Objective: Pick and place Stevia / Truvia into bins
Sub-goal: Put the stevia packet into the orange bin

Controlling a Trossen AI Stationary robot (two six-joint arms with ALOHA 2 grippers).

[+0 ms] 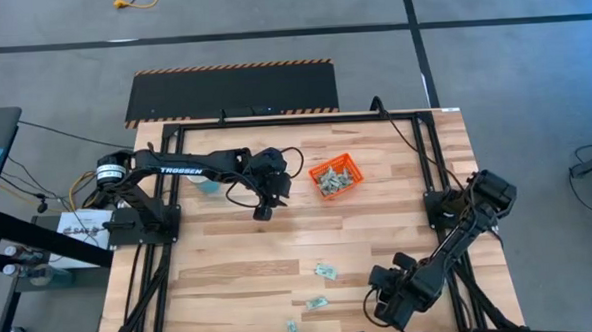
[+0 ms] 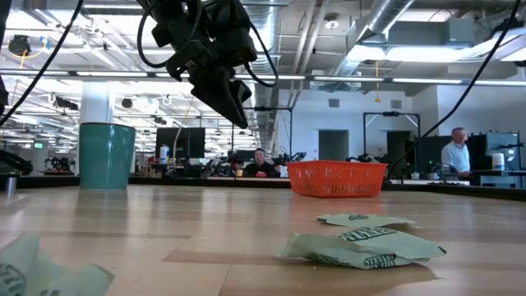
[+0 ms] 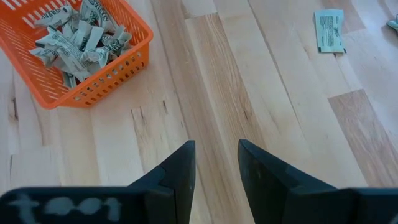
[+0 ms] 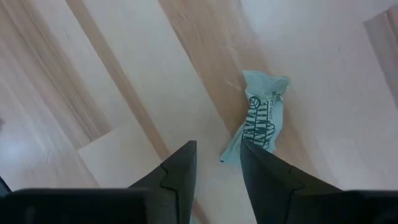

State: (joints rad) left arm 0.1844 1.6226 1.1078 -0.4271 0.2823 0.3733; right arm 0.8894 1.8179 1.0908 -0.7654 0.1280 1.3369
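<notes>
1. Left gripper [image 3: 216, 165] hovers above the wooden surface [image 1: 240, 259] just beside the orange bin [image 1: 335, 175], fingers slightly spread, pinching nothing.
2. Right gripper [image 4: 217, 167] hangs near the front edge, fingers slightly spread over a crumpled Stevia packet [image 4: 260, 122], empty.
3. The bin holds a heap of packets [image 3: 78, 38]; three more lie loose [image 1: 326, 272] on the front boards.

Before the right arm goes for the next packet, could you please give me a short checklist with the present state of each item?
1. Right pincer empty, fingers parted: ok.
2. Crumpled packet ahead of the right pincer, untouched: ok.
3. Orange tray upright on the table, already holding packets: ok.
4. Left pincer empty, raised near the tray: ok.
5. Loose packets remaining on the table: task not finished.
</notes>
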